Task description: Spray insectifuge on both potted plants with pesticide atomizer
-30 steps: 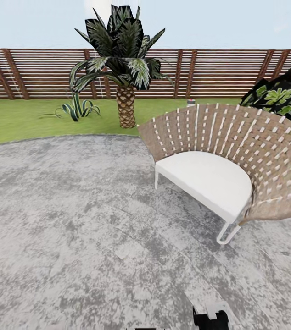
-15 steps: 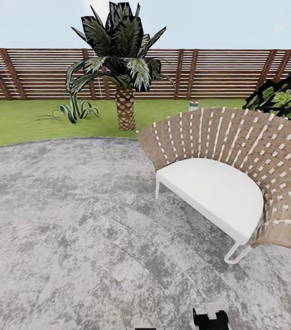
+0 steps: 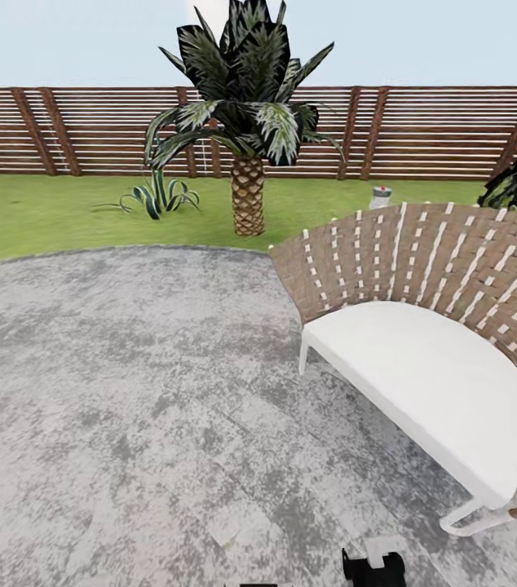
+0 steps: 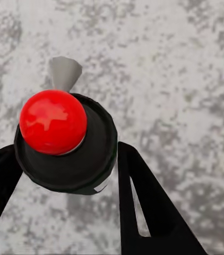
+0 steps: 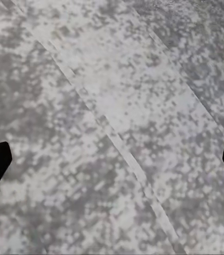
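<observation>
While we are rolling over the mottled grey patio [image 3: 128, 391], the wicker seat [image 3: 446, 326] is sitting ahead to our right, the palm [image 3: 246, 122] and spiky potted plant [image 3: 159, 196] beyond on the lawn [image 3: 30, 216]. Our left gripper [image 4: 64, 159] is clamping the pesticide atomizer [image 4: 64, 141], red top facing the wrist camera. Our right gripper [image 5: 112, 159] is hanging spread wide over bare paving.

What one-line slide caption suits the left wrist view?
Left gripper clasps the dark, red-topped pesticide atomizer above the mottled grey patio.
</observation>
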{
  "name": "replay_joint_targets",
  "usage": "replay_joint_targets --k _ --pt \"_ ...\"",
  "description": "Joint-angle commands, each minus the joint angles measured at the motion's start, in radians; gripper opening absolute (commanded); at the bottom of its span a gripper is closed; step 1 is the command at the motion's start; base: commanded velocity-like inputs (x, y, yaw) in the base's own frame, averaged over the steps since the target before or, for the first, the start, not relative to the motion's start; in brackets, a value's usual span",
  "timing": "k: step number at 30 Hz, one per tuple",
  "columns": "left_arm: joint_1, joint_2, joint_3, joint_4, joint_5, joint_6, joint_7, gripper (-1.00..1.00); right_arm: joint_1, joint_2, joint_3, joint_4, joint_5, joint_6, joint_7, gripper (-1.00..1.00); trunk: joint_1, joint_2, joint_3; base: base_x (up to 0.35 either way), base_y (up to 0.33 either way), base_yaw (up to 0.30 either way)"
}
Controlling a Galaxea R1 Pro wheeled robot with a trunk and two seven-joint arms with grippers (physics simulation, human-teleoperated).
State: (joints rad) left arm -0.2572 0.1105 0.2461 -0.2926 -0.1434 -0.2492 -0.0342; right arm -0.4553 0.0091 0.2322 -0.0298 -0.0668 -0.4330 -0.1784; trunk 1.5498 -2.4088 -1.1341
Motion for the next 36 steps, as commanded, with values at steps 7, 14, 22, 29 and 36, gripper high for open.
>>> replay_joint_targets --k 7,14,22,29,36 --pt "-0.001 0.0 0.009 0.001 -0.01 -0.004 -0.004 -1.0 0.0 0.0 0.009 0.001 -0.007 -0.003 -0.004 1.0 0.0 0.0 -0.001 0.339 0.0 0.277" --pt "-0.001 0.0 0.009 0.001 -0.01 -0.004 -0.003 -1.0 0.0 0.0 0.009 0.001 -0.007 -0.003 -0.004 1.0 0.0 0.0 -0.001 0.34 0.0 0.277" --pt "-0.001 -0.001 0.009 0.001 -0.01 -0.003 -0.004 -1.0 0.0 0.0 0.009 0.001 -0.007 -0.003 -0.004 1.0 0.0 0.0 -0.001 0.34 0.021 0.277" --pt "-0.001 -0.001 0.009 0.001 -0.01 -0.003 -0.003 -1.0 0.0 0.0 0.009 0.001 -0.007 -0.003 -0.004 1.0 0.0 0.0 -0.001 0.34 0.103 0.277" --pt "-0.001 -0.002 0.009 0.001 -0.01 -0.003 -0.003 -1.0 0.0 0.0 0.009 0.001 -0.007 -0.003 -0.004 1.0 0.0 0.0 -0.001 0.333 0.165 0.277"
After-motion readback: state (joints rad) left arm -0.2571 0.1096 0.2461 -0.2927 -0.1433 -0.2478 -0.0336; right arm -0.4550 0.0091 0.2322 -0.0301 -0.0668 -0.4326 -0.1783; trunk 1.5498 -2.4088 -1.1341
